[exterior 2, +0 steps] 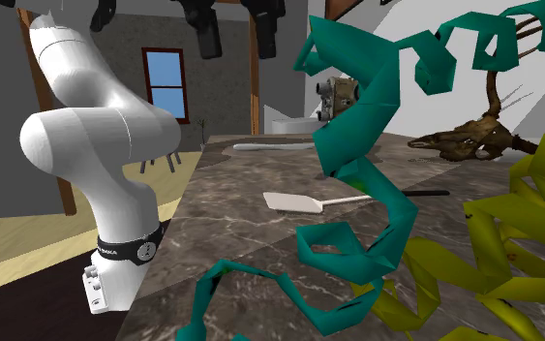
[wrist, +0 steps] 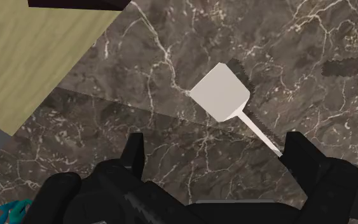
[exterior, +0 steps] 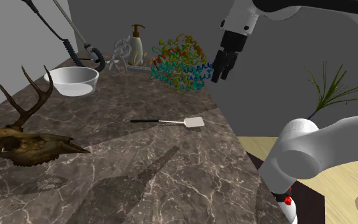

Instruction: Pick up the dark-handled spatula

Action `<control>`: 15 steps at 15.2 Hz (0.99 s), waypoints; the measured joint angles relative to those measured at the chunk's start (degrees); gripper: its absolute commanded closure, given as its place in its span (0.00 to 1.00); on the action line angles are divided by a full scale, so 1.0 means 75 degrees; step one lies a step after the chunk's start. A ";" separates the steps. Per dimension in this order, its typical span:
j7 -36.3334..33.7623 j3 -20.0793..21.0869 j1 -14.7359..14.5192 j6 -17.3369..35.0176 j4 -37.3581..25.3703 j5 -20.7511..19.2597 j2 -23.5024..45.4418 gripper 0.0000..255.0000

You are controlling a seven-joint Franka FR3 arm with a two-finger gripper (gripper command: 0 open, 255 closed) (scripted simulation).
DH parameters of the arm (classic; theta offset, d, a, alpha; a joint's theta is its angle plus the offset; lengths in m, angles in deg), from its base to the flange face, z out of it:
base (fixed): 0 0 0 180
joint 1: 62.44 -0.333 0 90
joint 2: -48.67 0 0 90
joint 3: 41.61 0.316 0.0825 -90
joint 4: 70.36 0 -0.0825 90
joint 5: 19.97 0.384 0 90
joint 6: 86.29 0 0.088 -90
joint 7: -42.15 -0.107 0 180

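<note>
The spatula (exterior: 194, 122) lies flat on the dark marble counter (exterior: 139, 172), its pale blade toward the counter's right edge in the shoulder view and its thin dark handle (exterior: 144, 120) pointing left. My black gripper (exterior: 220, 70) hangs high above and behind the blade, open, with nothing between its fingers. From the wrist camera the spatula blade (wrist: 220, 92) sits ahead of the gripper (wrist: 215, 153), and its pale shaft runs toward one fingertip (wrist: 296, 147). The second exterior view has the spatula (exterior 2: 294, 202) mid-counter, with the gripper (exterior 2: 236, 34) at the top edge.
An antlered skull (exterior: 25, 143) lies at the shoulder view's left, with a white bowl (exterior: 74, 81) behind it. A soap dispenser (exterior: 136, 44) and a colourful ribbon model (exterior: 180, 63) stand at the back. The counter's edge runs just right of the blade, with wood floor (wrist: 31, 57) beyond.
</note>
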 measured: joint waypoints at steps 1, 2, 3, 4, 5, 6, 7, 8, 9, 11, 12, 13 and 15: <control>0.0000 0.0000 0.0000 0.0000 0.0000 0.0000 0.0000 0.00; 0.0102 0.0013 -0.0060 0.0084 -0.0008 -0.0008 0.0087 0.00; 0.0251 0.0049 -0.0153 0.0244 0.0074 -0.0014 0.0161 0.00; 0.0443 0.0077 -0.0261 0.0453 0.0093 -0.0029 0.0346 0.00; 0.0635 0.0122 -0.0378 0.0675 0.0155 -0.0038 0.0494 0.00; 0.0836 0.0167 -0.0495 0.0920 0.0272 -0.0049 0.0613 0.00; 0.1037 0.0216 -0.0619 0.1170 0.0287 -0.0055 0.0836 0.00; 0.1218 0.0281 -0.0748 0.1391 0.0249 -0.0055 0.1078 0.00; 0.1427 0.0321 -0.0860 0.1595 0.0242 -0.0074 0.1278 0.00; 0.1819 0.0426 -0.1089 0.1992 0.0261 -0.0102 0.1625 0.00; 0.1997 0.0497 -0.1208 0.2196 0.0289 -0.0113 0.1785 0.00; 0.2238 0.0510 -0.1294 0.2394 0.0309 -0.0155 0.1952 0.00; 0.2604 0.0644 -0.1519 0.2844 0.0377 -0.0188 0.2304 0.00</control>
